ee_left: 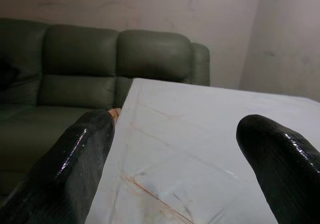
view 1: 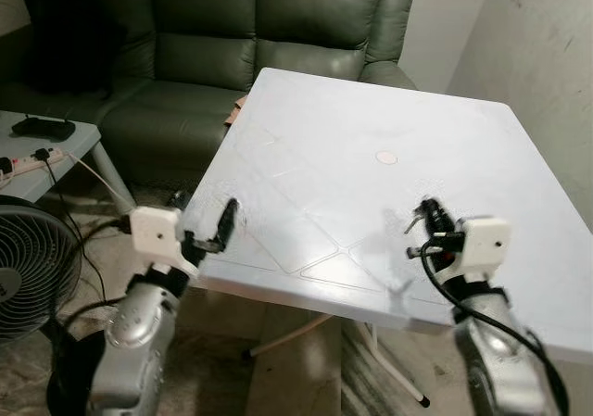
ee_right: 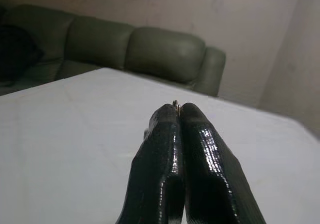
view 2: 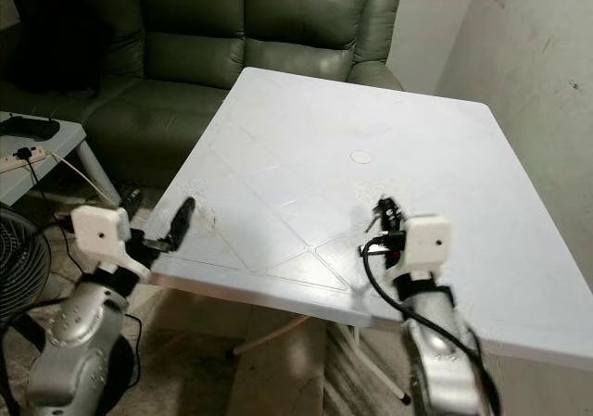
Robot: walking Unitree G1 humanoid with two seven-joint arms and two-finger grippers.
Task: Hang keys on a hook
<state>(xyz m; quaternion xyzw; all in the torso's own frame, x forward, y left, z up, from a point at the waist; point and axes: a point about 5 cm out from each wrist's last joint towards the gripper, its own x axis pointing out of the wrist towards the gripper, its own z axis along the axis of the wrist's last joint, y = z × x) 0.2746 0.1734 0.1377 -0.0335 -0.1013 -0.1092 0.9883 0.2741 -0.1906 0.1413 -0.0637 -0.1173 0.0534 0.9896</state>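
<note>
Right wrist view: right gripper point(ee_right: 178, 115) fingers pinched on keys point(ee_right: 175, 104); left gripper point(ee_left: 175, 149) fingers wide apart over table point(ee_left: 210, 134).

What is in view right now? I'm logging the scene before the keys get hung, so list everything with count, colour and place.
table: one, white, straight ahead, a small round mark at its middle
sofa: one, dark green, behind the table
side table: one, pale, at the robot's left
power strip: one, white, on the side table
dark device: one, black, on the side table; kind unclear
fan: one, dark grille, on the floor at the left
key ring: a bit of metal, silvery, pinched at the right gripper's tips
left gripper: black, open, at the table's near left edge
right gripper: black, shut on the key ring, over the table's near right part
</note>
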